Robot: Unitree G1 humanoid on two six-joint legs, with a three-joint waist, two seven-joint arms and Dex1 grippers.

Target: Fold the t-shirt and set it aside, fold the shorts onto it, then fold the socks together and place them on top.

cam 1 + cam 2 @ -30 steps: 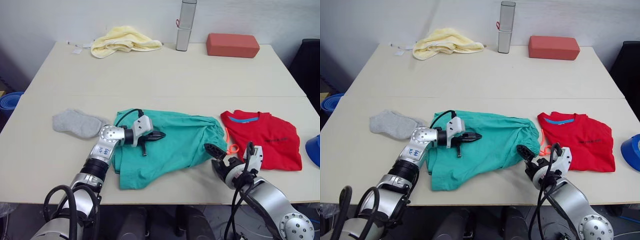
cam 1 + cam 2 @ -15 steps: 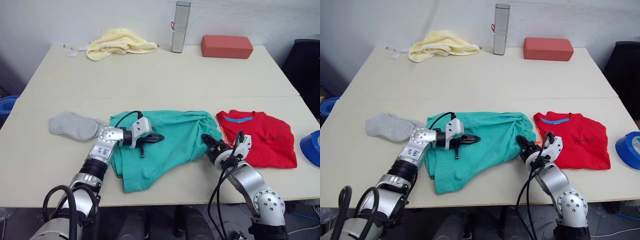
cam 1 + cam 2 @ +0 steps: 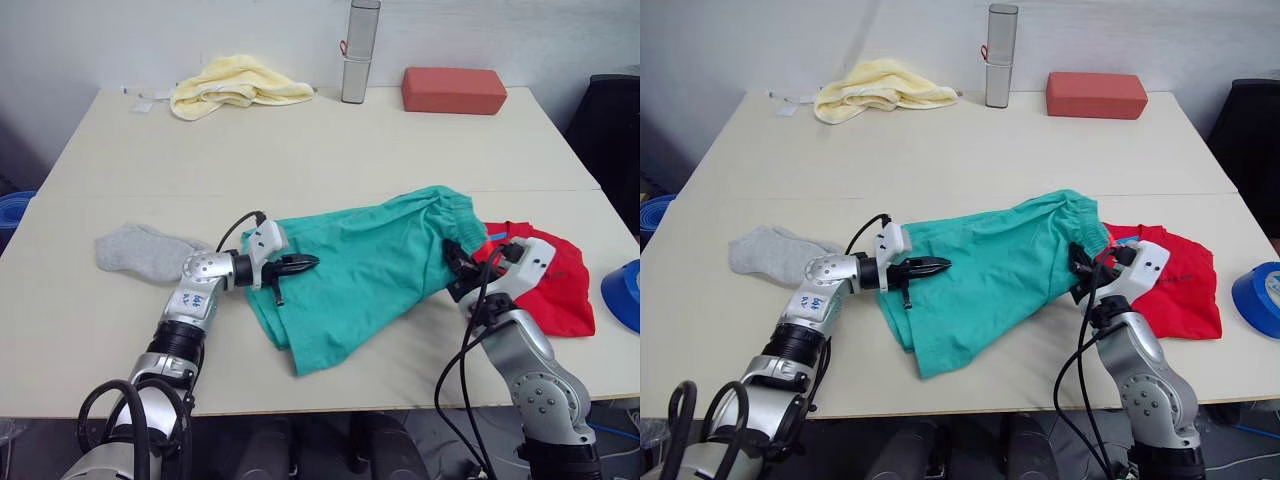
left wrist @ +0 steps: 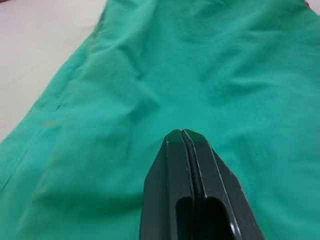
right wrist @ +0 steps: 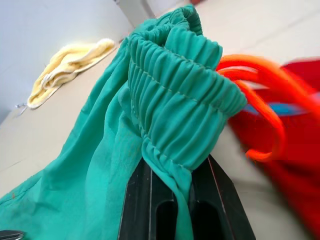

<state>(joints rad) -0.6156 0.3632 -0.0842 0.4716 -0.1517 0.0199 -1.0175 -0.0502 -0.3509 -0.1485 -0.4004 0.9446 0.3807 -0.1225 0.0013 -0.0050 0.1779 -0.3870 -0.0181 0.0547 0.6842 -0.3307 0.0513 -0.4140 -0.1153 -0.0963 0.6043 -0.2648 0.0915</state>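
Gripping the shorts [image 3: 375,265] waistband, right gripper [image 3: 458,268] overlaps t-shirt [image 3: 560,290].

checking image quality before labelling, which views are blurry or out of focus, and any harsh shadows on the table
Left wrist view: the shut left gripper is fairly sharp, the shorts behind go soft. Right wrist view: the waistband is sharp, the orange drawstring and towel blur. Left eye view: even light, faint shadows on the table.

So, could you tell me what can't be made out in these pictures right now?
- Whether the left gripper pinches the shorts: left wrist view, its shut fingers hide any cloth between them.
- Near part of the t-shirt: eye views, behind the right gripper and shorts.
- How many socks: eye views, one grey heap.
- Blue object: cut by the left eye view's edge.
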